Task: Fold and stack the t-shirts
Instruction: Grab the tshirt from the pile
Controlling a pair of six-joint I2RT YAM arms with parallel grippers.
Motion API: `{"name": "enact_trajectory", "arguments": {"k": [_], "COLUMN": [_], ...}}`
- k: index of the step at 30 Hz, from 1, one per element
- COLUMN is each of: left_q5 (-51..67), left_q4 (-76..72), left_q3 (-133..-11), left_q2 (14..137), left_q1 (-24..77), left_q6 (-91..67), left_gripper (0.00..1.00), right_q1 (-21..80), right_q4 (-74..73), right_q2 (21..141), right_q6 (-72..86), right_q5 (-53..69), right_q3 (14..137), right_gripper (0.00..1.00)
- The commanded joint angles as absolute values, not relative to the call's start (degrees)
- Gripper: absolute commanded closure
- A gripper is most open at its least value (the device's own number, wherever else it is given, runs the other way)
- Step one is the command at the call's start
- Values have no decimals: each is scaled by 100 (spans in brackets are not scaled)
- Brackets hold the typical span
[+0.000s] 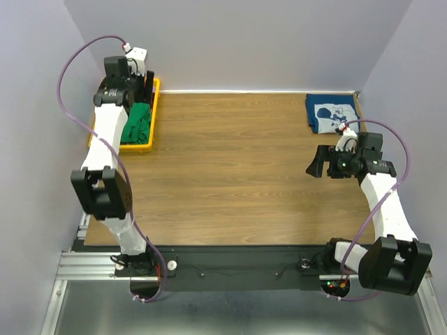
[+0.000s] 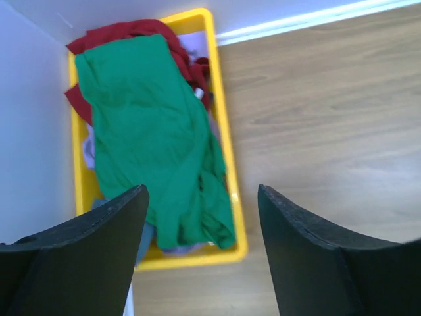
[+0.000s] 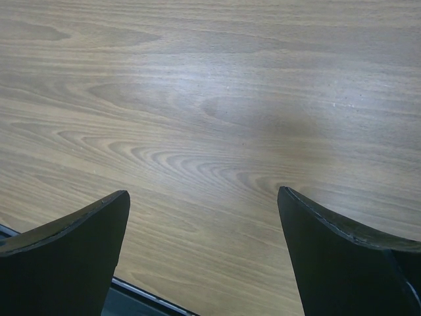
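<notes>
T-shirts sit at the two far corners of the brown wood-grain table (image 1: 237, 174), well apart from each other. At the far left corner stands a long yellow plastic bin (image 1: 155, 105), pushed against the left wall and heaped with clothes. The plain bright green t-shirt (image 2: 151, 131) lies crumpled on top of that heap, stretched along most of the bin's length, with one end bunched near the bin's right rim. The navy blue t-shirt with a white cartoon print (image 1: 332, 113) lies folded into a neat rectangle at the far right corner, print upward. A dark red garment (image 2: 131, 29) shows under the green shirt at one end of the bin, and bits of pale cloth show beneath. The left gripper (image 2: 200, 191) hangs above the bin, its black fingers spread wide with nothing between them. The right gripper (image 1: 316, 162) is over bare wood just nearer than the navy shirt, fingers likewise wide apart and empty.
</notes>
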State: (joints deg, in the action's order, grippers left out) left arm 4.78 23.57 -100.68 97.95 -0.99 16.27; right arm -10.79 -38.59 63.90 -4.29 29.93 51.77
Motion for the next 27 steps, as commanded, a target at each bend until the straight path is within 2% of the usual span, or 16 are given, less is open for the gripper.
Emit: {"name": "enact_trajectory", "arguments": {"k": [1,5,10,16,19,27], "left_q5": [378,133,44,44,53,44], "left_q4": [3013,3164,3103,2953,2909,3120], "left_q3": [-11202,-11899,-12006,-11804,-11786,-12120], "left_q2": [10736,11530,12101,12383,12550,12893], "left_q1": [-325,-448,-597,-659,-729,-765], "left_q6": [1872,1986,2039,2118,2092,2145], "left_gripper": [26,31,32,32,38,42], "right_q1": [-1072,-1072,-1072,-1072,-1072,-1072], "right_q4": [-3656,-3647,-3630,-3604,-3560,-3551], "right_q2": [6486,6600,6671,6697,6671,6680], "right_q6": [-483,-475,-475,-475,-440,-404], "right_q5": [2944,2953,2953,2909,2804,2777], "right_q3": [5177,5212,5186,5159,5142,5142], "right_gripper": [0,0,0,0,0,0]}}
